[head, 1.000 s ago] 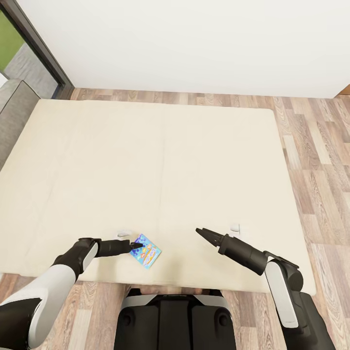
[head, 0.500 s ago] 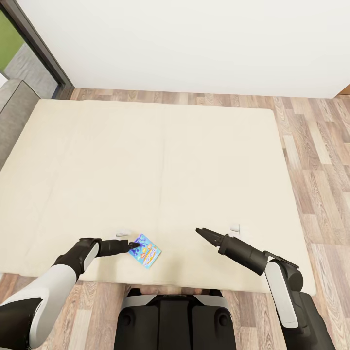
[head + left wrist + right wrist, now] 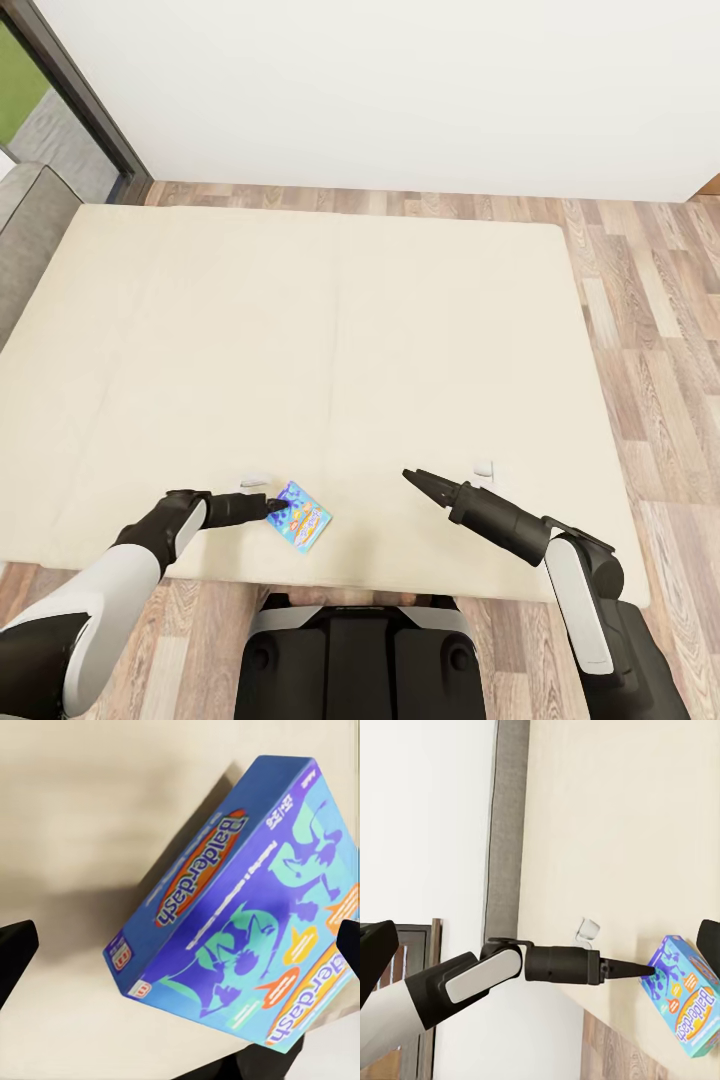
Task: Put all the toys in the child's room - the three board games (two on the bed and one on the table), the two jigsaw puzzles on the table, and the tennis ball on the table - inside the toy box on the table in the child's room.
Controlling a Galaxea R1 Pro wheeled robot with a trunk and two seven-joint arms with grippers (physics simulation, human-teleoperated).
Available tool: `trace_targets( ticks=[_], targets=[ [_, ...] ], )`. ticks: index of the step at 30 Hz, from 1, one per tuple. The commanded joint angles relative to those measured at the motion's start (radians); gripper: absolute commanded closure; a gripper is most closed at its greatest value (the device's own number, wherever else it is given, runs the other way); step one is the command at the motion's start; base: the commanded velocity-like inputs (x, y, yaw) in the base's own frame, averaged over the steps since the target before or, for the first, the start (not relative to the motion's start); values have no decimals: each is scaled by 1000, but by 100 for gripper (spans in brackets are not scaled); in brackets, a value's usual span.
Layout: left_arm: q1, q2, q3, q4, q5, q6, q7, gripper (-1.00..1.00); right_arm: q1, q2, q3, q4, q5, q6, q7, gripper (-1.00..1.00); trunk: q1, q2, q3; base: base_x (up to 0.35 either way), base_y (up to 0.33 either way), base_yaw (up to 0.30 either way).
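Observation:
A blue board game (image 3: pixel 303 518) with purple and white lettering lies flat on the cream bed (image 3: pixel 330 330), near its front edge. My left gripper (image 3: pixel 278 505) is at the game's left corner. In the left wrist view its two dark fingertips (image 3: pixel 15 952) stand wide apart with the game (image 3: pixel 247 922) between them, so it is open. My right gripper (image 3: pixel 410 477) hovers over the bed to the right of the game, apart from it, open with nothing in it. In the right wrist view the game (image 3: pixel 682 1001) lies just beyond the left gripper's tip.
Two small white tabs (image 3: pixel 255 480) (image 3: pixel 484 467) are parts of the grippers. Wood floor (image 3: pixel 650 350) runs along the bed's right side and far end, under a white wall. A grey panel (image 3: pixel 30 230) and a dark door frame stand at the left.
The left arm has settled a little lower and closer to the game's corner. The game and the right arm have not moved.

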Motion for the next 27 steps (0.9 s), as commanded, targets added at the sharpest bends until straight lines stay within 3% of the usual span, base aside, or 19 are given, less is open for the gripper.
trace_targets(
  ticks=[1,12,27],
  targets=[
    [0,-2,7,-1,-2,8,-4,-100,0,1,-2,0,0,5,3,-100,1,-1,-1,0,0,0],
    [1,-23,7,0,-2,8,-7,-100,-1,0,-2,0,0,6,3,-100,1,-1,-2,0,0,0],
    [0,-24,7,0,-2,7,-17,-100,-1,-1,-3,0,0,7,3,-100,1,-1,-18,0,0,0]
  ],
)
